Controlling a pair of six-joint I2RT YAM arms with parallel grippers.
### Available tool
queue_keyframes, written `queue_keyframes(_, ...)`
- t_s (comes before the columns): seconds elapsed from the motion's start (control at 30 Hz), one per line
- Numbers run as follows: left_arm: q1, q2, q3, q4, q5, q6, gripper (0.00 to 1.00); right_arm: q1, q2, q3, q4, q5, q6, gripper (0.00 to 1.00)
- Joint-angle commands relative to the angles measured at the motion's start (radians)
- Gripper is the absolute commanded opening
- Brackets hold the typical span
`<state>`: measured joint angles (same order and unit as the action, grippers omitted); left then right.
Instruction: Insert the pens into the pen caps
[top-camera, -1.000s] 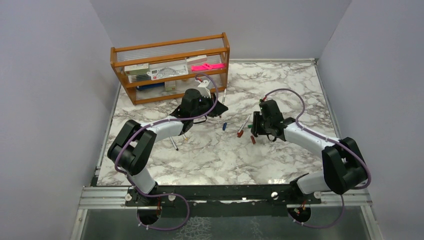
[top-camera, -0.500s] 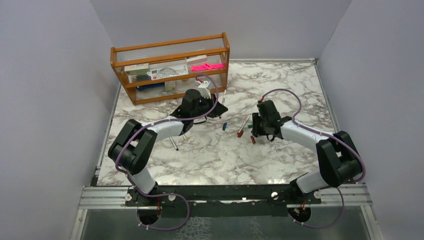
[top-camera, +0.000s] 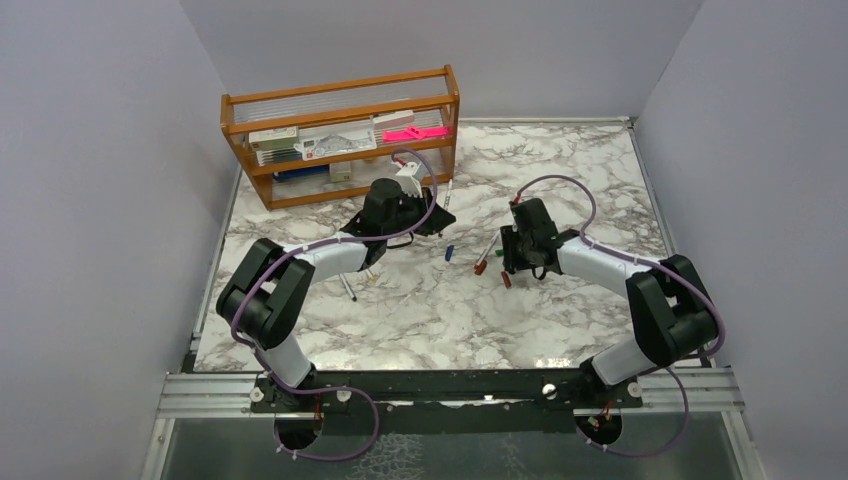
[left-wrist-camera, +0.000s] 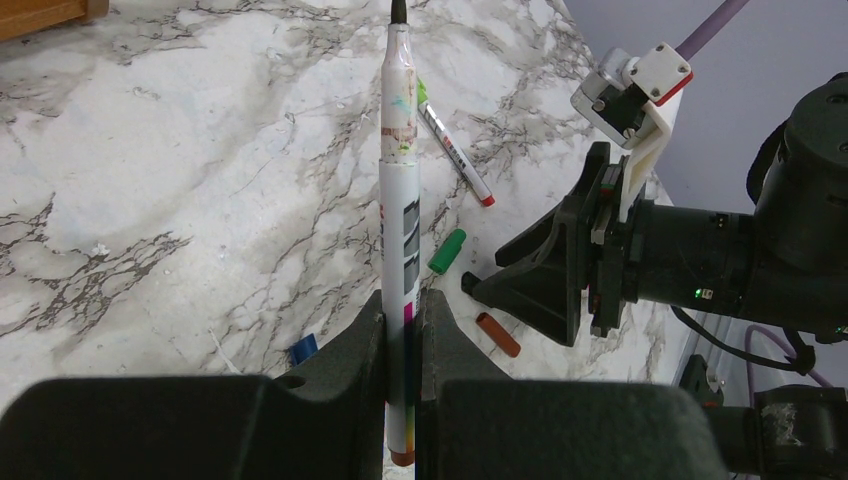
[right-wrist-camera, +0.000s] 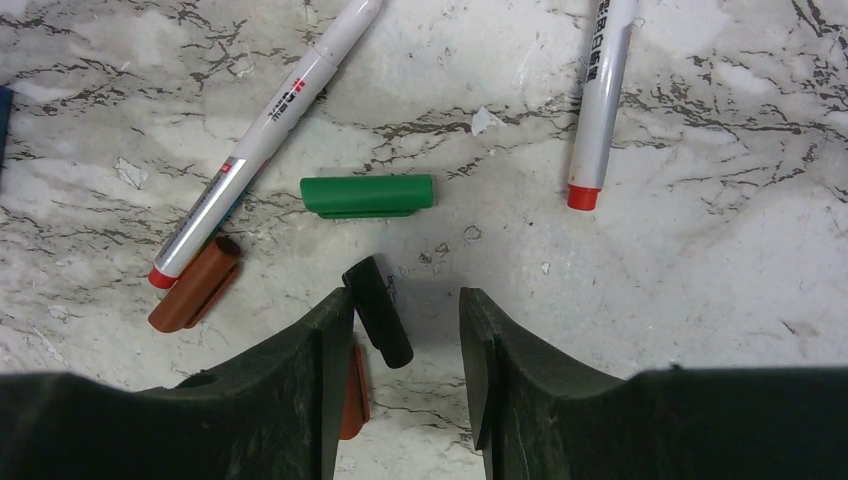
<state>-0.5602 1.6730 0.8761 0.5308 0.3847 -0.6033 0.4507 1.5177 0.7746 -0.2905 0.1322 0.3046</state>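
The right gripper (right-wrist-camera: 405, 300) hangs low over the marble table (right-wrist-camera: 700, 250), fingers apart. A black cap (right-wrist-camera: 378, 312) lies slantwise in the gap between them, and a red-brown cap (right-wrist-camera: 352, 395) is partly hidden under one finger. Just beyond lie a green cap (right-wrist-camera: 367, 195) and a brown cap (right-wrist-camera: 195, 283), the brown one just beside the red end of a white pen (right-wrist-camera: 265, 135). A second red-ended pen (right-wrist-camera: 600, 100) lies well apart on the other side. Facing them across the scattered caps, the left gripper (left-wrist-camera: 402, 310) is clamped on a white-barrelled pen (left-wrist-camera: 402, 200), its dark tip pointing away from the wrist, with a blue cap (left-wrist-camera: 303, 349) on the marble nearby. A wooden rack (top-camera: 340, 135) stands at the table's far edge.
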Motion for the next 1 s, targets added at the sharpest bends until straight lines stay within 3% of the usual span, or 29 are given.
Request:
queue_keyframes(0.0, -0.003, 0.002, -0.01, 0.024, -0.002, 0.017, 0.0, 0.008, 0.012, 0.027, 0.019, -0.025, -0.033, 0.44)
queue_keyframes(0.77, -0.003, -0.018, -0.035, 0.024, -0.009, 0.017, 0.0, 0.034, 0.045, 0.022, -0.031, -0.025, -0.038, 0.35)
queue_keyframes(0.97, -0.003, -0.025, -0.038, 0.024, -0.011, 0.019, 0.0, 0.039, 0.056, 0.028, -0.047, -0.01, -0.03, 0.2)
